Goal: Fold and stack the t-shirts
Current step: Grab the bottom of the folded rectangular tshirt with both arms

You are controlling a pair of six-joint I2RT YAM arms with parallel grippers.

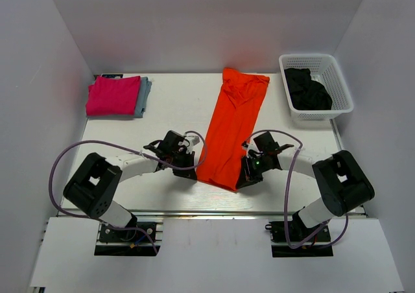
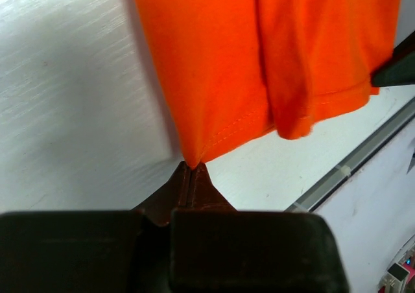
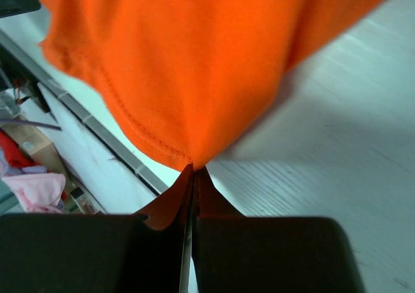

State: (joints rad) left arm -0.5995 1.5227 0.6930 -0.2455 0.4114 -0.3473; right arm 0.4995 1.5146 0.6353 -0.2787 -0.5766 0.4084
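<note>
I had the orange t-shirt lying as a narrow strip on the table, its near hem pinched at both corners: the left gripper clamped on one, the right gripper on the other. I judged the crosswise fold was in hand; next, both corners needed carrying evenly toward the collar. The white basket held black t-shirts; the pink t-shirt lay folded on a blue-grey t-shirt

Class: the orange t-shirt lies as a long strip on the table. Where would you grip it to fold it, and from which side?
Probably the two near hem corners, from the near edge: the orange t-shirt is a long narrow strip, so carrying that end away would halve it. The left end effector and right end effector are shut on those corners.
</note>
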